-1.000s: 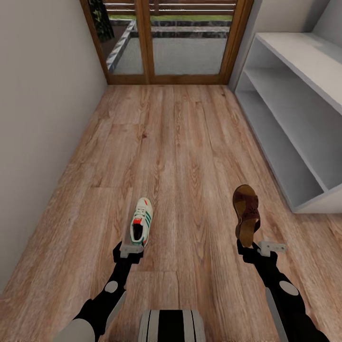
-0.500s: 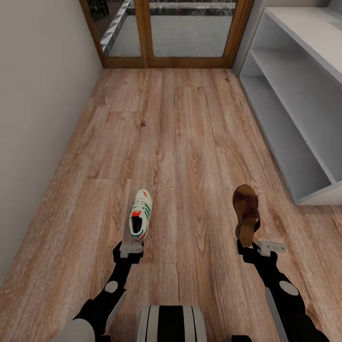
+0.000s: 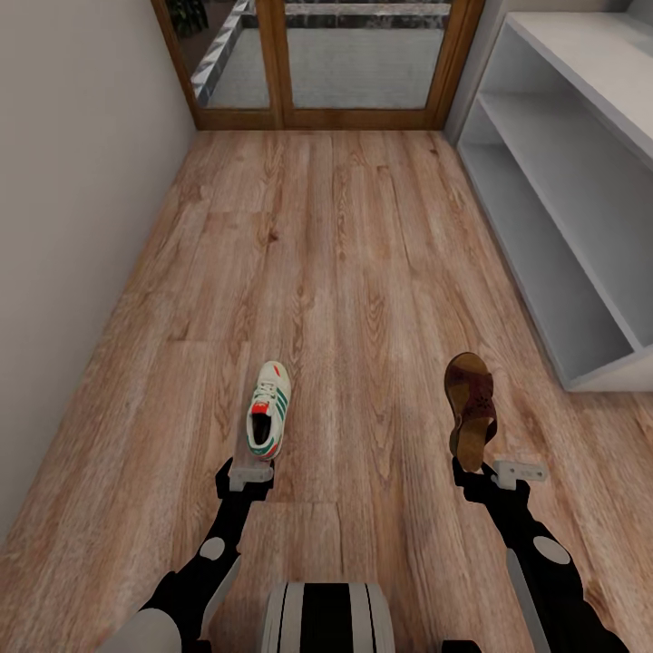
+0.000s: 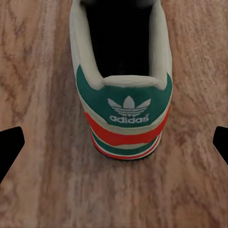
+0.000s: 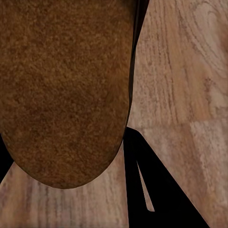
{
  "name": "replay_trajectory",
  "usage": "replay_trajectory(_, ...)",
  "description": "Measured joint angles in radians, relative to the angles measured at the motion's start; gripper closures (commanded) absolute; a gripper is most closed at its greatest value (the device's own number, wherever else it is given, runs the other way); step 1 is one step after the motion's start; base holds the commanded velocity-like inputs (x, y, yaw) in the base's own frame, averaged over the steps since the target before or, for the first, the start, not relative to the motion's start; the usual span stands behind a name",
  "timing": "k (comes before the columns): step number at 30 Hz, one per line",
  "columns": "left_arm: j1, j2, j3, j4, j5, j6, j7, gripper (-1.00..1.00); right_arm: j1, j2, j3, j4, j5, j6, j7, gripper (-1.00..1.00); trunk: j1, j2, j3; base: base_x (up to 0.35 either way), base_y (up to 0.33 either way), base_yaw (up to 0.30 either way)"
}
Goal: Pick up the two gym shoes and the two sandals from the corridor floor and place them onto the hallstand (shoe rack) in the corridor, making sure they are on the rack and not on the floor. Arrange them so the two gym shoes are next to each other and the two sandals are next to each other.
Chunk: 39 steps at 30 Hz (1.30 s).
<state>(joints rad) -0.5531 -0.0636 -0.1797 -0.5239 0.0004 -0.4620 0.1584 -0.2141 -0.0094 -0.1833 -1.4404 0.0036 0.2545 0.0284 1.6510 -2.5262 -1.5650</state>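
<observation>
One gym shoe [image 3: 269, 419] lies on the corridor floor [image 3: 345, 254], toe pointing away from me. My left gripper [image 3: 249, 474] stands open just behind its heel. In the left wrist view the green and red heel [image 4: 122, 95] sits between the widely spread fingertips [image 4: 10, 147], touching neither. My right gripper [image 3: 490, 472] is shut on the heel end of one sandal [image 3: 472, 408], held footbed up above the floor. Its tan sole [image 5: 66, 90] is seen close up in the right wrist view, with a dark finger [image 5: 142, 180] against its edge. The hallstand [image 3: 580, 181] stands at the right.
A wood-framed glass door [image 3: 281, 63] closes the corridor's far end. A plain wall [image 3: 73, 181] runs along the left. Open plank floor stretches ahead between the wall and the white rack's low shelves [image 3: 544, 272].
Between the earliest frame and half a second ago the whole view shifted: floor, door and gym shoe slid up the picture. The sandal stayed in the right gripper. Nothing differs since then.
</observation>
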Motion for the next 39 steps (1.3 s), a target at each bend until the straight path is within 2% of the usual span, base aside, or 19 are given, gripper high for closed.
replay_trajectory(8,0.0,0.0,0.0,0.0,0.0,0.0,0.0,-1.0,0.0,0.0,0.0,0.0,0.0,0.0,0.0,1.0,0.0,0.0,0.0,0.191,0.0,0.0)
replay_trajectory(33,0.0,0.0,0.0,0.0,0.0,0.0,0.0,-1.0,0.001,0.0,0.0,-0.001,0.0,0.0,0.0,1.0,0.0,0.0,-0.001,0.039,0.0,0.0)
replay_trajectory(39,0.0,0.0,-0.001,0.0,0.0,0.0,0.0,-1.0,0.0,0.0,0.0,-0.001,0.0,0.0,0.0,1.0,0.003,-0.001,-0.032,0.0,0.0,0.0)
